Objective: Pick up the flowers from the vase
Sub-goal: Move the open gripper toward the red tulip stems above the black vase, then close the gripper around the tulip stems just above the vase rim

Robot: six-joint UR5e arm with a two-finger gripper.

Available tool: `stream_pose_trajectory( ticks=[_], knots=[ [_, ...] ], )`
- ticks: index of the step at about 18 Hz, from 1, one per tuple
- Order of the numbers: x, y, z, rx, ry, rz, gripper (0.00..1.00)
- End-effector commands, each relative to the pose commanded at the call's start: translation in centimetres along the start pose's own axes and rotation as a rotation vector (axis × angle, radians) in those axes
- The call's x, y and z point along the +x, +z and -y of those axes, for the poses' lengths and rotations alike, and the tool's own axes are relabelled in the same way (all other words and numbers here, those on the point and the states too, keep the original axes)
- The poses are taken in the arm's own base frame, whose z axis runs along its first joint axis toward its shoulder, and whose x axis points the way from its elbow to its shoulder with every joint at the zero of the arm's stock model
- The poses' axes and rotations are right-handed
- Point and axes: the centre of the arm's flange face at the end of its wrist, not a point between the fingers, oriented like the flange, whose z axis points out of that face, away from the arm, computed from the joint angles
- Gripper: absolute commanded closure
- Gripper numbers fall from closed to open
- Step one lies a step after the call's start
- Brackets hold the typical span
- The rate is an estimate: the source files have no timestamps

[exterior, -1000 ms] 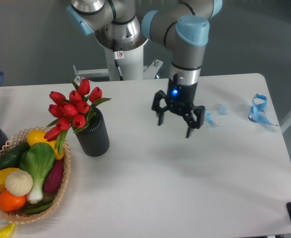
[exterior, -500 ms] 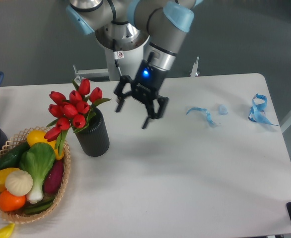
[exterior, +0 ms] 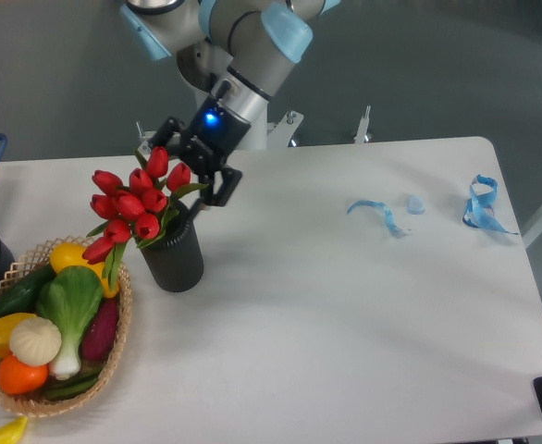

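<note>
Black gripper (exterior: pixel 195 170), fingers spread, tilts beside flowers (exterior: pixel 134 205) in vase (exterior: pixel 173 252).

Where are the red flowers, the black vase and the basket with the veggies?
flowers (exterior: pixel 134 205), fixed camera, on a red bud mid-bunch.
vase (exterior: pixel 176 262), fixed camera, on its ribbed black side.
basket (exterior: pixel 116 345), fixed camera, on its woven right rim.

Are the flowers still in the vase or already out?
In: the flowers stand with stems inside the upright vase; the open end effector hasn't gripped them.
</note>
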Motion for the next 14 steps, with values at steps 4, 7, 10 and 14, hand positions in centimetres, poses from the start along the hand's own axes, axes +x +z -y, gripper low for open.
stream_pose_trajectory(
  ticks=[4, 7, 10, 14],
  knots=[
    [-1.0, 1.8, -0.1, -0.007, -0.001, -0.04, 0.0],
    [-1.2, 2.5, -0.3, -0.011, -0.005, -0.053, 0.37],
    [-1.1, 2.2, 0.1, -0.007, 0.001, -0.047, 0.74],
    [-1.2, 1.7, 0.3, -0.003, 0.0, -0.037, 0.99]
  ],
)
